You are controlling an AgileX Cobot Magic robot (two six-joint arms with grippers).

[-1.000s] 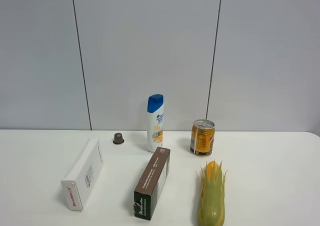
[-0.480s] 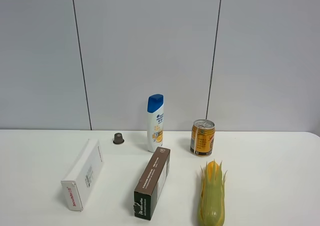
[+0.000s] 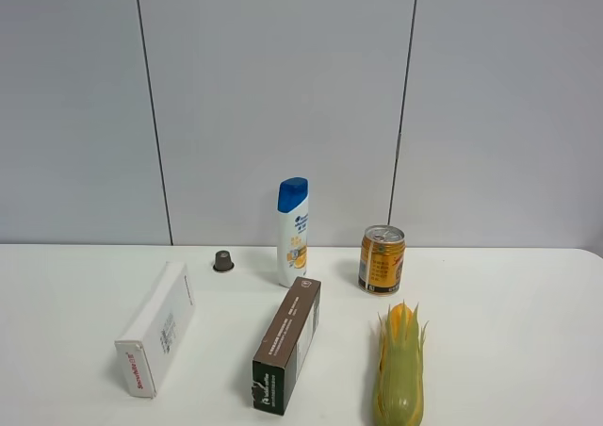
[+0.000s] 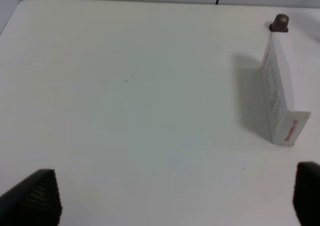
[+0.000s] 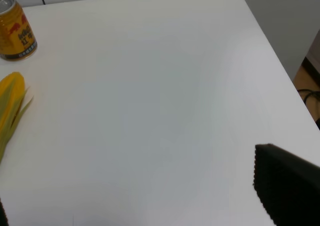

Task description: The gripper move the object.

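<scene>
The object, a long dark brown and black carton (image 3: 287, 344), lies on the white table near the front middle in the exterior high view, one end towards the camera. Neither gripper shows in that view. In the left wrist view my left gripper (image 4: 170, 196) hovers over bare table, its black fingertips (image 4: 35, 196) far apart, open and empty. In the right wrist view my right gripper (image 5: 145, 206) is open and empty too, with one black fingertip (image 5: 285, 186) showing and a sliver of the other at the frame's edge. The carton is out of both wrist views.
A white carton with red lettering (image 3: 156, 339) lies left of the object and shows in the left wrist view (image 4: 278, 98). A small brown capsule (image 3: 223, 260), a shampoo bottle (image 3: 293, 231) and a yellow can (image 3: 382, 259) stand behind. A corn cob (image 3: 399, 377) lies to the right.
</scene>
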